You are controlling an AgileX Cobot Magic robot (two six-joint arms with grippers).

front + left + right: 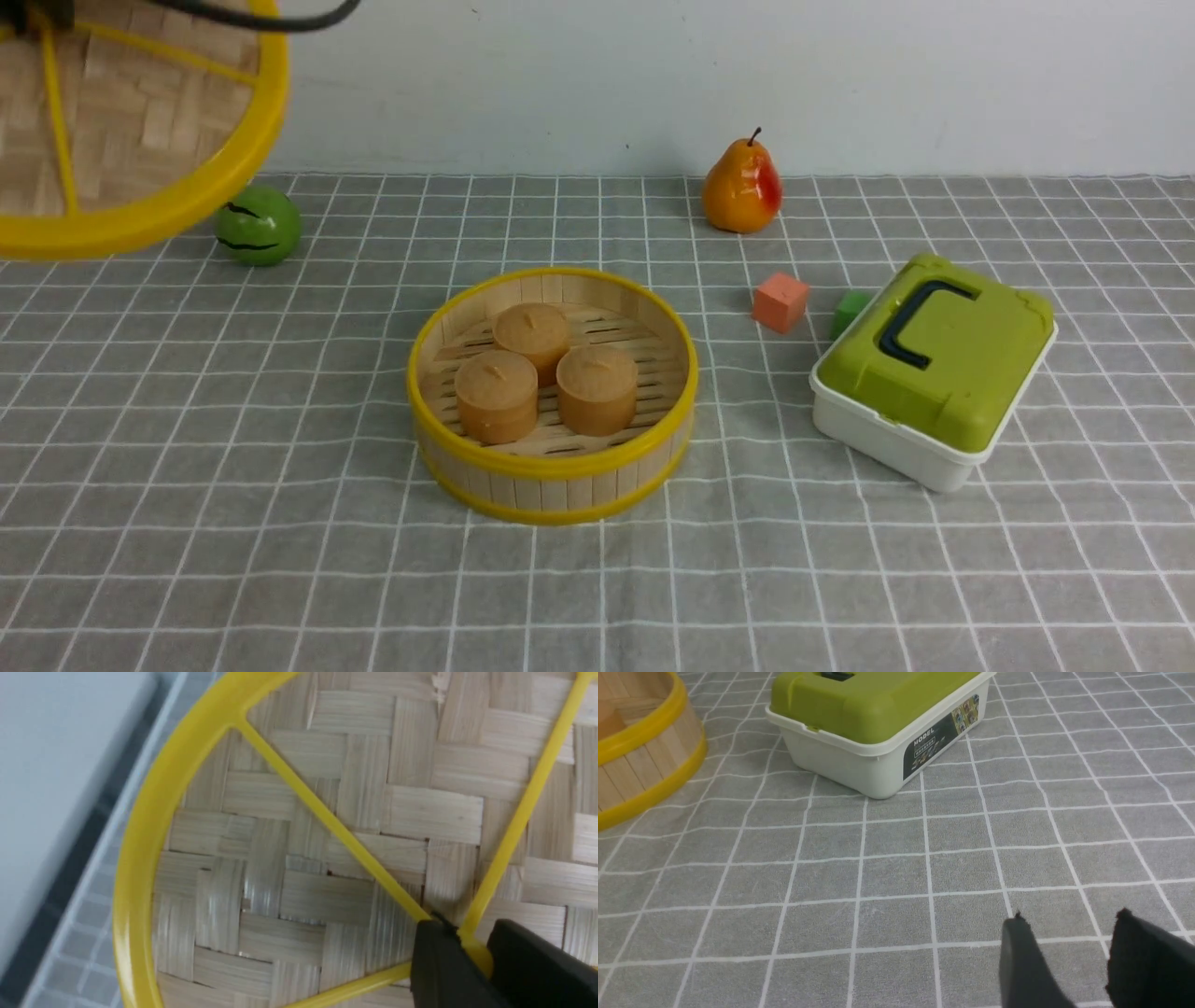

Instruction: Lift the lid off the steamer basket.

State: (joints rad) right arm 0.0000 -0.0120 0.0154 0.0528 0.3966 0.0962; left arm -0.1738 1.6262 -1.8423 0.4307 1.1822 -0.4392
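Grey checked cloth covers the table. We find the lid held high at far left, well clear of the basket, leaving its three cakes exposed. We note the left gripper clamped on the lid's hub, in our judgement for balance. We find the right gripper low over bare cloth, fingers apart, empty.

We see the lid held clear of the desk at the far left, tilted, its woven bamboo face and yellow spokes toward us. The left pincer is clamped on its yellow centre knob. The steamer basket stands upright and uncovered mid-desk, pale slats between 2 yellow rims, well apart from the lid.
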